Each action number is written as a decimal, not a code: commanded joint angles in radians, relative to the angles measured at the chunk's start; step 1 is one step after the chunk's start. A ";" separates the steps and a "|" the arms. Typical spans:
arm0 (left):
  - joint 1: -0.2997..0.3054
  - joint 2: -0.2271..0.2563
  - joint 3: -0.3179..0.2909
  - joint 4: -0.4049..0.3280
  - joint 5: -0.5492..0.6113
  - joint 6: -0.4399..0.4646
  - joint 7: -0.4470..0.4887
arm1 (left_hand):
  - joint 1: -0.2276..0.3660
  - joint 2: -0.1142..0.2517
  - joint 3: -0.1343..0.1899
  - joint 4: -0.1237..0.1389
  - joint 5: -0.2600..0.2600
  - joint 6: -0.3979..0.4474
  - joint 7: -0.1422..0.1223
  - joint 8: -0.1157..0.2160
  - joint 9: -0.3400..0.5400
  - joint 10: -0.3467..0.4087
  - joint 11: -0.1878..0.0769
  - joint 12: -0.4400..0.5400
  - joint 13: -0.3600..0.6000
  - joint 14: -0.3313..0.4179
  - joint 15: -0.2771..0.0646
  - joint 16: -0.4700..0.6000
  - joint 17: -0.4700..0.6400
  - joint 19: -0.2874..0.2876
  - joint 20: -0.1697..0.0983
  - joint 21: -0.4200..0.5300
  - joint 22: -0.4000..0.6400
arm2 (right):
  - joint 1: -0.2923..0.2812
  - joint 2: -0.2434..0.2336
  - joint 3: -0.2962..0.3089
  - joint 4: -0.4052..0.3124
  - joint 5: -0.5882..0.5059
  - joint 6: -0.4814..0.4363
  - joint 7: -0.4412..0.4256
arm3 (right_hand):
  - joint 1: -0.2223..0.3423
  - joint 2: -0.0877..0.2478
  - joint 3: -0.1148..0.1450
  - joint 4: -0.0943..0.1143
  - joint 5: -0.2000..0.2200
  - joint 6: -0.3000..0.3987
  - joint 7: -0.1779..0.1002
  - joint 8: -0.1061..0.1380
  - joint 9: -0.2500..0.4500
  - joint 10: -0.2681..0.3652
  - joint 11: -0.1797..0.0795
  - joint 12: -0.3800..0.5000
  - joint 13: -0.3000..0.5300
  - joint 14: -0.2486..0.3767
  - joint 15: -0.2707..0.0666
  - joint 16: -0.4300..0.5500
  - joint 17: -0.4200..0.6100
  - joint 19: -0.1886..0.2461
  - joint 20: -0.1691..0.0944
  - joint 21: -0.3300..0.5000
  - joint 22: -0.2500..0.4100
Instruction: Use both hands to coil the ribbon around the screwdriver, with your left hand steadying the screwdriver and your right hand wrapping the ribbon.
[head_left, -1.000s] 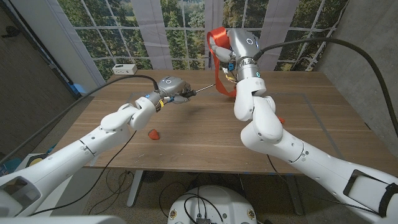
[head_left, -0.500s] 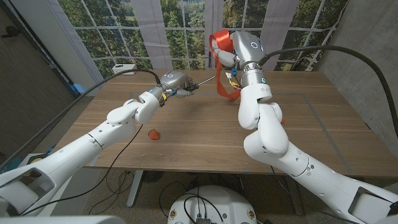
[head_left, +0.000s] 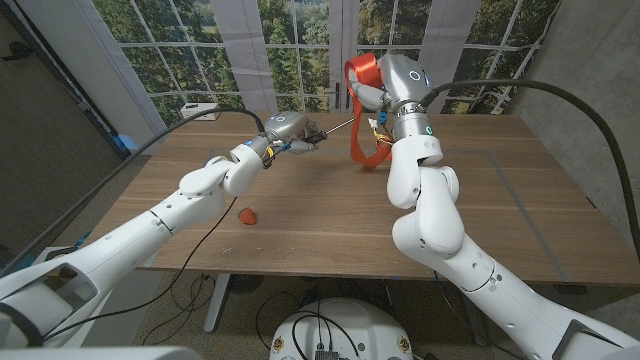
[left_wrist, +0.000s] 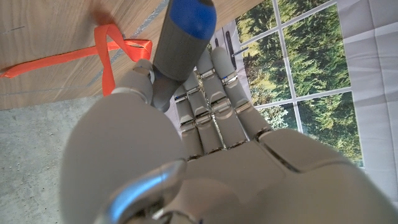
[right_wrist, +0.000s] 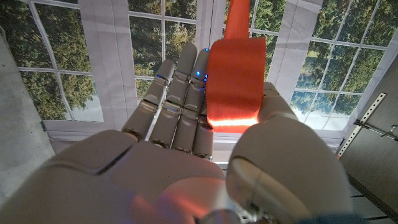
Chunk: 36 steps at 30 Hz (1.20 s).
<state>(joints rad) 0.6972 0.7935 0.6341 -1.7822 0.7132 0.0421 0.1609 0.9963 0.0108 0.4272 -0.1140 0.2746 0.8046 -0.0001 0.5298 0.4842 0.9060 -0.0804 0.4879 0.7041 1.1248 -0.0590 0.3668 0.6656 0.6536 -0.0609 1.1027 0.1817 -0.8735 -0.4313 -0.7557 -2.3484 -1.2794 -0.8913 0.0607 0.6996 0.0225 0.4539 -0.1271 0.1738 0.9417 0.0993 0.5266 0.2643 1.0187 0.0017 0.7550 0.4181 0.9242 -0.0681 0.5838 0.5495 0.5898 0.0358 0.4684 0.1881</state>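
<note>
Left hand (head_left: 287, 131) holding screwdriver (head_left: 335, 128), shaft pointing toward ribbon (head_left: 366, 110)

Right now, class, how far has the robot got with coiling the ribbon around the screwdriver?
Done: the left hand holds the screwdriver off the table, shaft pointing toward the right hand, which grips the orange ribbon. In hand: the ribbon is raised, hanging in a loop beside the tip. Left: the wrapping; whether any turn is on the shaft is too small to tell.
</note>
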 joint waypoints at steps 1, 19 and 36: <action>0.053 0.035 -0.030 -0.068 -0.001 0.042 0.013 | 0.145 0.132 0.014 0.002 0.005 0.020 -0.014 0.008 0.002 0.081 -0.074 0.000 -0.002 0.164 -0.167 0.005 0.004 -0.003 -0.061 0.008 0.000 | -0.034 0.069 0.092 0.050 -0.012 -0.012 0.037 | 0.156 0.145 0.023 0.013 0.004 0.089 -0.082 0.005 0.025 0.019 -0.014 0.006 0.000 0.064 -0.074 -0.002 0.006 0.007 0.003 0.004 0.002; 0.083 0.065 -0.062 -0.095 -0.045 -0.005 0.011 | 0.143 0.132 0.017 0.003 0.004 0.021 -0.014 0.007 0.004 0.084 -0.075 -0.003 0.003 0.165 -0.167 0.001 0.011 -0.004 -0.062 0.010 -0.001 | 0.094 0.101 0.060 0.186 0.016 -0.036 0.109 | 0.160 0.145 0.022 0.011 0.003 0.087 -0.079 0.007 0.026 0.020 -0.009 0.009 -0.004 0.071 -0.073 -0.007 0.009 0.018 0.000 0.010 0.002; 0.066 0.035 -0.051 -0.054 -0.048 -0.016 0.012 | 0.141 0.131 0.019 0.003 0.002 0.022 -0.014 0.005 0.005 0.084 -0.073 -0.008 0.003 0.165 -0.167 -0.004 0.016 -0.005 -0.062 0.011 -0.001 | 0.202 0.112 -0.051 0.250 0.033 0.031 0.114 | 0.164 0.144 0.021 0.010 0.003 0.091 -0.076 0.009 0.025 0.019 -0.009 0.013 -0.004 0.076 -0.073 -0.013 0.011 0.021 0.000 0.014 0.003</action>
<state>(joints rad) 0.7783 0.8466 0.5729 -1.8653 0.6685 0.0367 0.1732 0.9963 0.0108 0.4293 -0.1153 0.2706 0.8045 -0.0002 0.5328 0.4846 0.9060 -0.0804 0.4838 0.7066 1.1247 -0.0591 0.3592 0.6789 0.6536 -0.0610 1.1103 0.1817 -0.7292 -0.3224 -0.7470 -2.1291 -1.2622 -0.9035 0.1675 0.7050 0.0171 0.4596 -0.1264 0.1692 0.9415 0.0992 0.5291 0.2643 1.0201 0.0004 0.7588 0.4125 0.9294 -0.0662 0.5729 0.5587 0.6004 0.0359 0.4753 0.1881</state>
